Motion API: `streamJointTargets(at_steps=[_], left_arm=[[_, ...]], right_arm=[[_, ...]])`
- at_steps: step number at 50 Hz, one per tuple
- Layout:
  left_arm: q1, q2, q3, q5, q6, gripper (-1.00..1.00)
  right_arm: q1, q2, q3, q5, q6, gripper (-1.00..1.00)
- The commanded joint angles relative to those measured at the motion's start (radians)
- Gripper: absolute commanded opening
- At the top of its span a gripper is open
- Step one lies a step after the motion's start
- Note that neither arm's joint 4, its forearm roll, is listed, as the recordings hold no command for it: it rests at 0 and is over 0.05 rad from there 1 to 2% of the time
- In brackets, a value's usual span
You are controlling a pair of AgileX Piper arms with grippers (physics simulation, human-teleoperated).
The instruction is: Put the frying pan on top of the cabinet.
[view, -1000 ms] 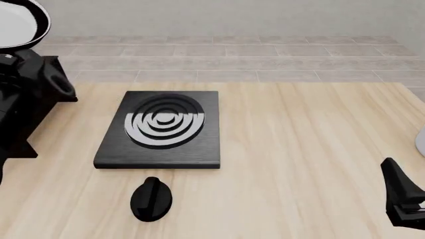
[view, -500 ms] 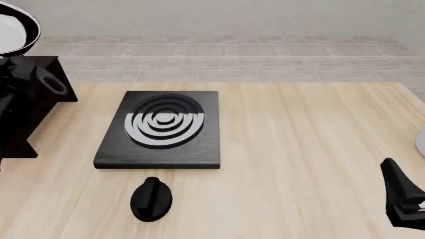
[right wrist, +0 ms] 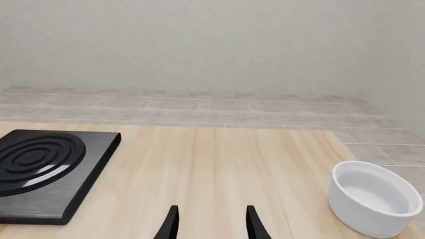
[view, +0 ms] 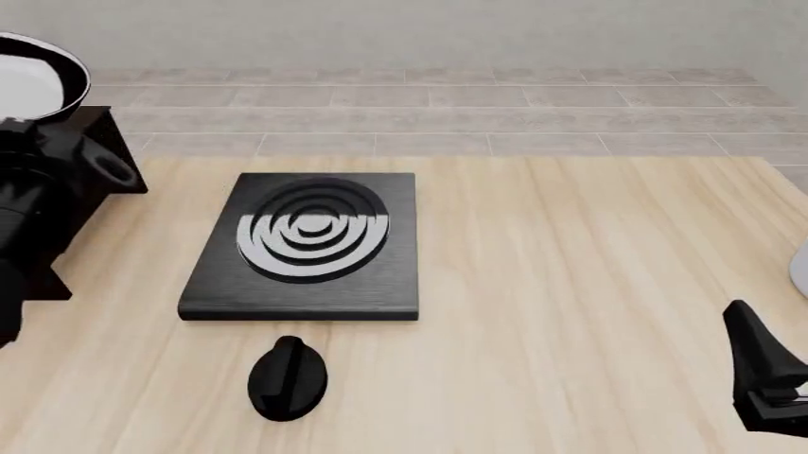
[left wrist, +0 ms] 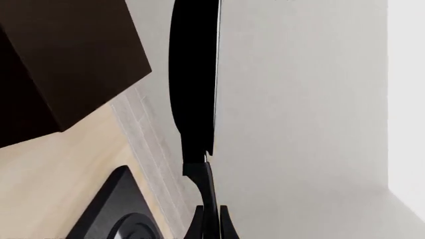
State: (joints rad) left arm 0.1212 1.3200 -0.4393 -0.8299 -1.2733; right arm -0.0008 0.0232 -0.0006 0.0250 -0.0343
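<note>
Left wrist: left tool [left wrist: 210, 221] pinching frying pan [left wrist: 192, 79] handle, pan straight ahead, cabinet [left wrist: 66, 59] off to one side.
Front: pan at cabinet's [view: 57, 189] top; level it, lower, release.
Right wrist: right tool [right wrist: 210, 223] spread, idle.

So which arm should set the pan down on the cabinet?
Left. Its gripper holds the frying pan by the handle over the cabinet; the right gripper sits open and empty across the table.
</note>
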Motion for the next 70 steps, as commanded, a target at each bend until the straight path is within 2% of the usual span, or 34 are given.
streamJointTargets(at_steps=[1, 21, 47, 70], left_arm=[[0.008, 0.031, -0.026, -0.042, -0.015, -1.0], [0.044, 0.136, -0.031, -0.119, -0.062, -1.0], [0.049, 0.207, -0.066, -0.132, -0.103, -1.0], [0.086, 0.275, -0.094, -0.15, -0.11, -1.0]], right_arm=[[0.001, 0.002, 0.0, -0.001, -0.001, 1.0], [-0.001, 0.006, 0.0, -0.002, 0.001, 1.0], [0.002, 0.009, 0.0, -0.004, -0.003, 1.0], [0.004, 0.013, 0.0, -0.005, -0.009, 1.0]])
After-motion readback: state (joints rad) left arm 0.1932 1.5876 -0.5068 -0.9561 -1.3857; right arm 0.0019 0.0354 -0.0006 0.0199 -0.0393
